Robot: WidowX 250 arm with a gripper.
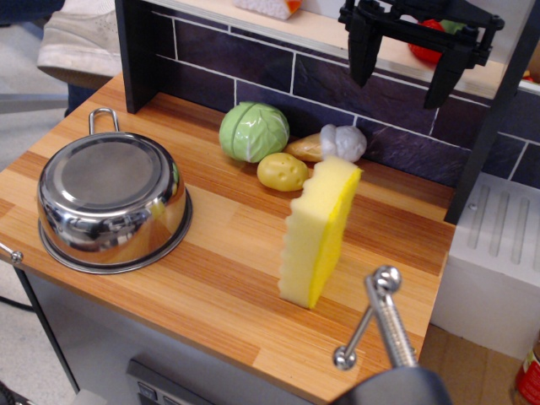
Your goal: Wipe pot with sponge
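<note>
Landmark for all positions: the sponge (pixel 319 233).

1. Faucet (pixel 377 319): chrome, with a ball-tipped lever; nearest the camera, just in front of the sponge and to its right, at the counter's front edge.
2. Sponge: thick yellow foam block, standing upright on one narrow end on the wooden counter (pixel 219 287), its wavy edge facing left. Nothing holds it.
3. Pot (pixel 112 202): shiny steel, upside down, flat base up and flared rim on the counter; well to the left of the sponge, about level with it. Its wire loop handle points toward the back wall.
4. Potato (pixel 282 171): small, yellow; just behind the sponge and slightly left, near its top corner. Whether the two touch cannot be told.
5. Garlic (pixel 342 143): pale grey bulb, right behind the sponge's top edge, with a tan vegetable partly hidden beside it.
6. Cabbage (pixel 254 131): green, round; behind and left of the sponge, against the dark tiled wall (pixel 278 80).
7. Gripper (pixel 407 72): black, two-fingered; hanging in the air well above and behind the sponge, slightly right. Jaws spread wide, nothing between them.
8. Shelf (pixel 321 29): pale wood, behind the gripper, carrying a red item partly hidden by it.
</note>
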